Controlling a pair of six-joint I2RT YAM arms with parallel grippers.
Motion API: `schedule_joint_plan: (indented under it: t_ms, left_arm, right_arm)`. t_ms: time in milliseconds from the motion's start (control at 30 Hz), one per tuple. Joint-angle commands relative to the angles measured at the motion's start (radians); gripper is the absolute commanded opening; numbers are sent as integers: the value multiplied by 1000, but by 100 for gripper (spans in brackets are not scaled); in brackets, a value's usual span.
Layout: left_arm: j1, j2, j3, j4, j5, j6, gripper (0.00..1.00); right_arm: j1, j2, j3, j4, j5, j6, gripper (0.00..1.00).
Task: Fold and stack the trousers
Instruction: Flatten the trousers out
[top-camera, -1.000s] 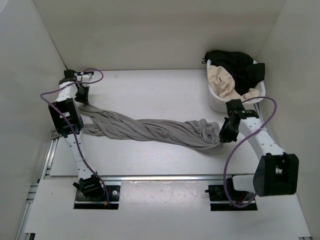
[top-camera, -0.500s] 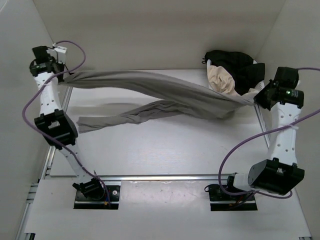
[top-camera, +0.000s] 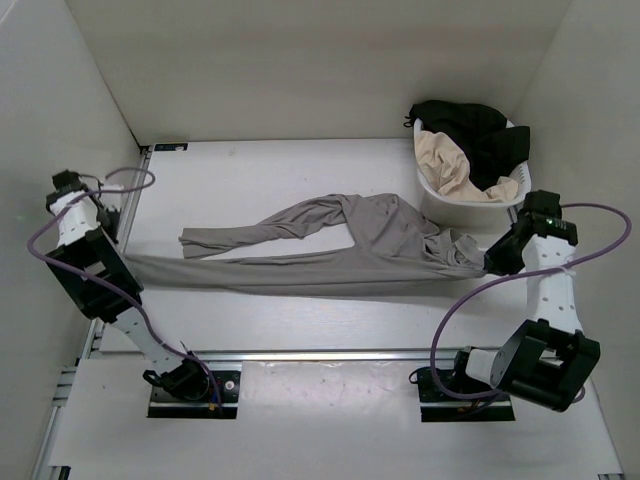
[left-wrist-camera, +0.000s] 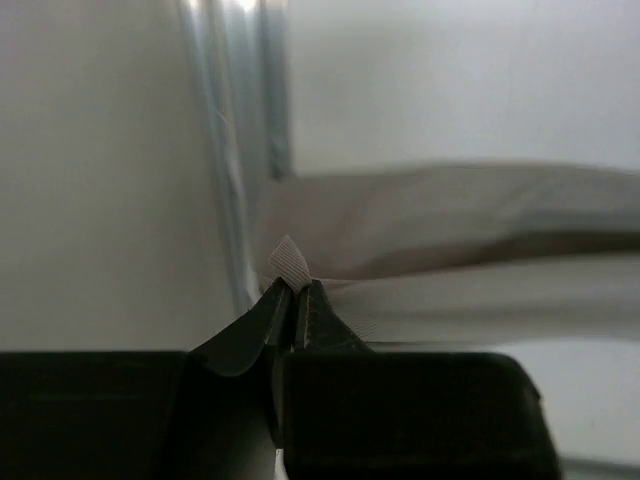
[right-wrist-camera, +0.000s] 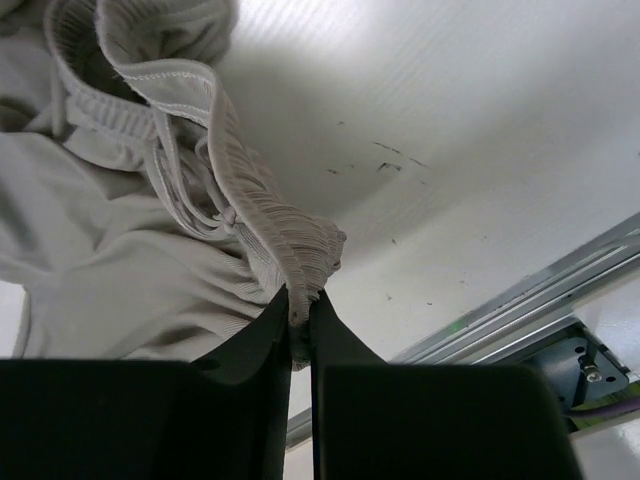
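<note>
The grey trousers (top-camera: 340, 245) are stretched across the table from left to right. One leg runs straight along the near side to the left edge. The other leg bends up and ends near the left middle (top-camera: 200, 240). My left gripper (top-camera: 112, 252) is shut on the hem of the near leg (left-wrist-camera: 290, 265) at the table's left edge. My right gripper (top-camera: 490, 262) is shut on the ribbed waistband (right-wrist-camera: 300, 255), which bunches with its drawstring near the table's right edge.
A white basket (top-camera: 440, 200) with beige and black clothes stands at the back right, just behind the right gripper. A metal rail (left-wrist-camera: 225, 150) runs along the table's left edge. White walls enclose the table on three sides.
Both arms have come down from a high spread. The trousers, held taut in the air half a second ago, now lie only partly on the table, pulled straight between the grippers.
</note>
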Motion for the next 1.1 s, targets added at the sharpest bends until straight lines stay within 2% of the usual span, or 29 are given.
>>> schedule_joint_plan:
  t_ms: [0,33,133,200,300,400,433,533,567,667,800,933,967,1033,1067]
  left_arm:
    - [55,-149,-179,7,25,68,14]
    - [55,-169,-233,33,51,85,14]
    - [55,-238,-399,76,62,85,14]
    - [55,-249,-433,85,71,85,14]
    - [64,-260,-393,85,81,76,14]
    - [64,-179,-211,70,131,30,14]
    - [64,-148,-74,27,143,16,14]
    - [55,-28,175,-36,180,-36,14]
    - [55,4,213,-59,180,-36,14]
    - [55,4,255,-59,180,-35,14]
    - [55,-25,123,-59,148,10,14]
    - [80,-83,-118,40,108,42,14]
    - [92,-92,-218,65,99,56,15]
    - [101,-105,-306,108,59,80,17]
    - [122,-105,-366,122,50,80,21]
  right_arm:
    - [-10,-33,-93,32,-2,8,0]
    - [-10,-33,-181,46,-37,25,0]
    - [-10,-33,-295,101,-71,58,0]
    - [-19,-33,-354,110,-71,59,0]
    - [-29,-42,-305,130,-71,46,0]
    - [-29,-3,-175,152,-62,28,0]
    - [-29,42,-64,137,-39,13,0]
    - [-38,114,84,83,-7,-6,0]
    - [-47,114,141,72,5,-18,0]
    - [-47,111,172,51,30,-18,0]
    - [-47,45,102,29,84,5,0]
    - [-47,-13,-137,20,107,46,0]
    - [-47,-13,-240,44,107,46,0]
    - [-73,-22,-335,72,116,46,0]
    - [-96,-22,-403,98,105,61,0]
